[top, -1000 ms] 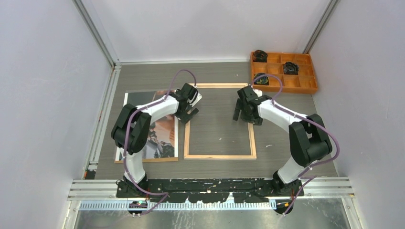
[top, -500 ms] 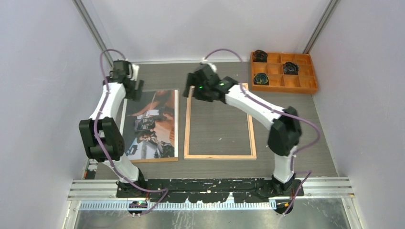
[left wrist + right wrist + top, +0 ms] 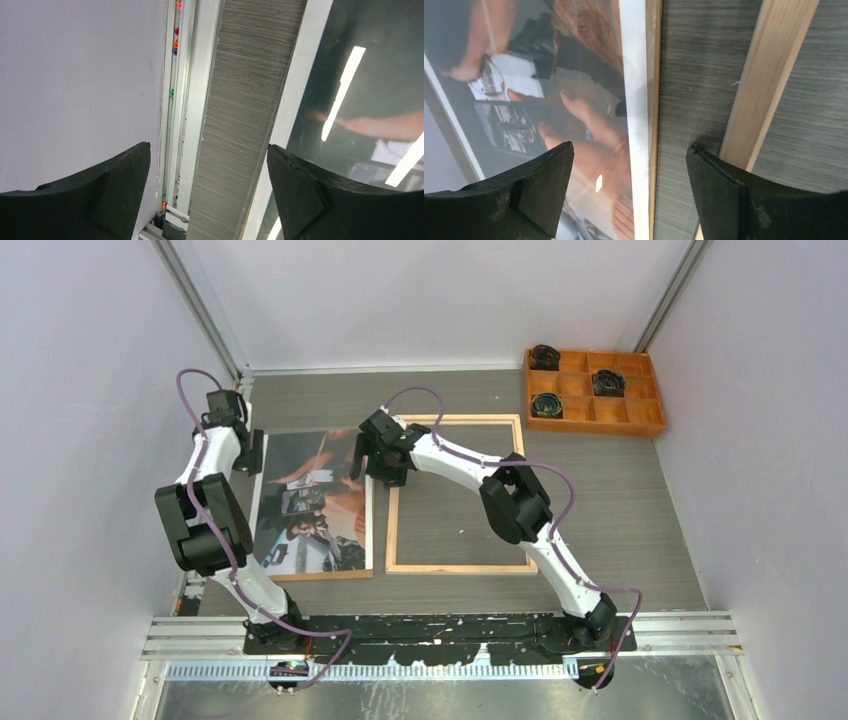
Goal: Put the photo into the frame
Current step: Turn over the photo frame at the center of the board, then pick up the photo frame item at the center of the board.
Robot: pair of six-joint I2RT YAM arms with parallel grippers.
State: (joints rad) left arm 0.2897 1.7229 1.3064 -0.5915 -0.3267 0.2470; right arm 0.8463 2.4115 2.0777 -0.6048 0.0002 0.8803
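1. Nearest the arm bases, the photo [image 3: 315, 530] lies picture-up on the table [image 3: 620, 530], just left of the frame [image 3: 460, 567]; the frame lies wood side up with nothing in it, so the photo is not yet placed.
2. Within the last second both arms have left the frame and gone to the photo; the right arm now reaches across the frame's far-left corner, and the left has swung out to the photo's far-left corner; I read this as lining up a two-sided lift.
3. The right gripper [image 3: 366, 462] is spread wide, straddling the photo's right edge, where a brown backing board [image 3: 654, 75] peeks out beneath; it pinches nothing.
4. The left gripper [image 3: 247, 450] is likewise spread and empty, over the photo's left border; glare there may be a clear sheet on top, though I cannot tell.
5. The frame's left rail crowds the right gripper's outer finger; farthest off, the orange tray [image 3: 600, 429] stands well apart and is no hindrance.
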